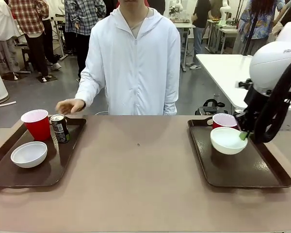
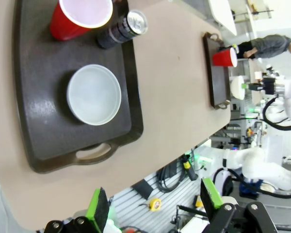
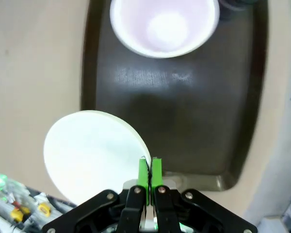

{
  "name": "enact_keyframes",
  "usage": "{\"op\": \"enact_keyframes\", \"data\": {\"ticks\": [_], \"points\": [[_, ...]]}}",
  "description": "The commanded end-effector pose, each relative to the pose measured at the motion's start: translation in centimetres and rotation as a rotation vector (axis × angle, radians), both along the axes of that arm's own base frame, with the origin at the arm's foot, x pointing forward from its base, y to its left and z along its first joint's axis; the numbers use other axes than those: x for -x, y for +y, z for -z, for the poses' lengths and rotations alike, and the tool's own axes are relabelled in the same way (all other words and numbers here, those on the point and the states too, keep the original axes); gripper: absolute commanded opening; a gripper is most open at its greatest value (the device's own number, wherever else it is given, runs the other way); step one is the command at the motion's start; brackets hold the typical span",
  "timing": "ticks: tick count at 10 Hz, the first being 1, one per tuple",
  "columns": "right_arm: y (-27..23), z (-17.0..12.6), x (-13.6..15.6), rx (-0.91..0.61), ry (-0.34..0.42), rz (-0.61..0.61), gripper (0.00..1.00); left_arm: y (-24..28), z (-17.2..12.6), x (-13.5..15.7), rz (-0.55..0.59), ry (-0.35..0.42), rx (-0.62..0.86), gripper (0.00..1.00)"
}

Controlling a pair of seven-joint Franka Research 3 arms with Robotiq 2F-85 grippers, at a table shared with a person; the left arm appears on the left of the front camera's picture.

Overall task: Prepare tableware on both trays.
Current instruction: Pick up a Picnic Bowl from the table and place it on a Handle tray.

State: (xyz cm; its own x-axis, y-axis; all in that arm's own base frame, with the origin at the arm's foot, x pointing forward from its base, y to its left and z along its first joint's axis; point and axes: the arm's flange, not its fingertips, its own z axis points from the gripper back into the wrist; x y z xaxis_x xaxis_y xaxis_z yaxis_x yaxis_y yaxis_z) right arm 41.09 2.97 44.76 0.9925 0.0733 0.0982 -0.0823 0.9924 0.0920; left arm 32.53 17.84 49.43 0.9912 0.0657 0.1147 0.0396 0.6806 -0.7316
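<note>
On the left tray [image 1: 63,162] stand a red cup [image 1: 36,124], a black can [image 1: 60,128] and a white bowl [image 1: 29,154]. A person's hand [image 1: 70,105] hovers just behind the can. My left gripper [image 2: 153,204] is open high off the near side of this tray [image 2: 39,121], looking down on its bowl [image 2: 93,94], cup [image 2: 80,17] and can [image 2: 123,29]. My right gripper [image 1: 243,135] is shut on the rim of a second white bowl [image 1: 228,140], held a little above the right tray [image 1: 247,170], in front of a red cup [image 1: 224,120]. From the right wrist, the gripper [image 3: 149,172] pinches the bowl [image 3: 92,155] over the tray [image 3: 184,121], the cup [image 3: 164,24] beyond.
Bare brown tabletop [image 1: 140,170] lies between the two trays. The person in a white hooded jacket [image 1: 136,58] stands at the far edge, centre left. A white table [image 1: 223,68] stands behind at the right.
</note>
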Motion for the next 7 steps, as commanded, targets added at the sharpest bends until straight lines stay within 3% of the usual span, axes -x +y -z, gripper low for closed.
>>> {"op": "enact_keyframes", "data": {"ticks": [1,2,7], "points": [[-1.2,0.3,-1.6,0.013,-0.033,0.148,0.0,0.1,-0.2,0.0,-0.001,-0.01,0.016,1.0],[0.0,0.0,0.0,0.0,0.0,0.0,0.0,0.1,-0.2,0.0,-0.001,-0.01,0.016,1.0],[0.1,0.0,-0.3,0.002,-0.002,0.016,0.03,0.1,-0.2,0.0,-0.001,-0.01,0.016,1.0]]}}
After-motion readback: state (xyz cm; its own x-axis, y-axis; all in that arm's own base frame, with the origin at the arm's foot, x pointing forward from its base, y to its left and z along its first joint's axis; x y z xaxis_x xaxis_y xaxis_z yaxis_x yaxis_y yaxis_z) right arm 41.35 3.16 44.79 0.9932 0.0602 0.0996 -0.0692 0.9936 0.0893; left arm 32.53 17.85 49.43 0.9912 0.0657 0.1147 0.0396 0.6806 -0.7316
